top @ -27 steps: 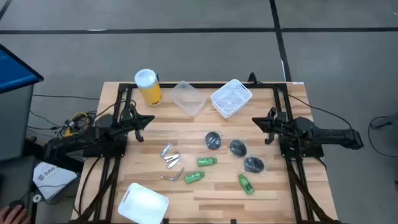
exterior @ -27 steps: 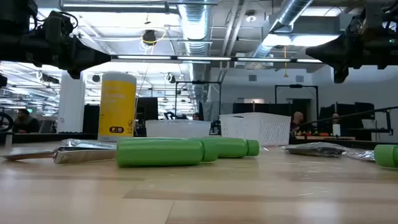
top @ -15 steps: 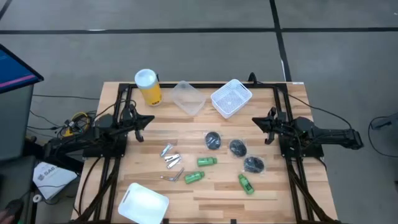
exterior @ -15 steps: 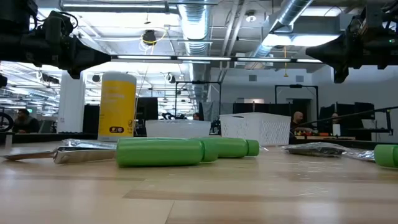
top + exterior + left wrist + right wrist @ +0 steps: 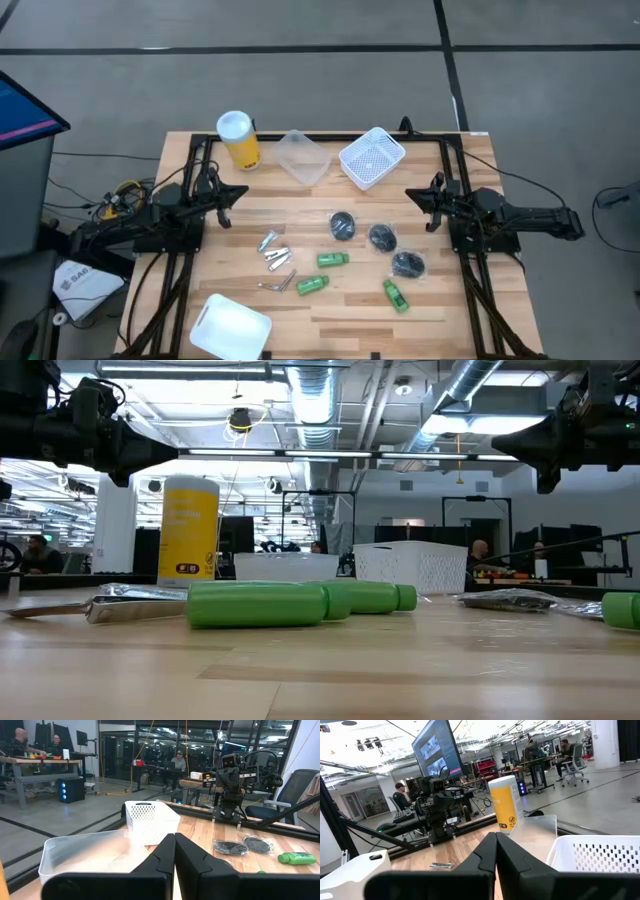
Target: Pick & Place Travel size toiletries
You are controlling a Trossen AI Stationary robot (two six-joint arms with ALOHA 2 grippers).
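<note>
The toiletries lie loose on the wooden table between the arms. Three green mini bottles (image 5: 333,259) (image 5: 312,284) (image 5: 396,295) rest on their sides. Three dark round flat pieces (image 5: 343,225) (image 5: 382,237) (image 5: 407,264) lie flat behind them. Several slim silvery tools (image 5: 275,258) lie to the left. My left gripper (image 5: 228,208) hovers shut at the table's left side, raised above the wood. My right gripper (image 5: 426,208) hovers shut at the right side. In the wrist views the left gripper (image 5: 175,845) and the right gripper (image 5: 496,845) show closed fingers, holding nothing.
A yellow canister (image 5: 238,138) with a white lid, a clear tub (image 5: 303,157) and a white basket (image 5: 371,157) stand along the far edge. A white tub (image 5: 230,328) sits at the near left corner. Bare wood lies at the near right. People sit in the room beyond.
</note>
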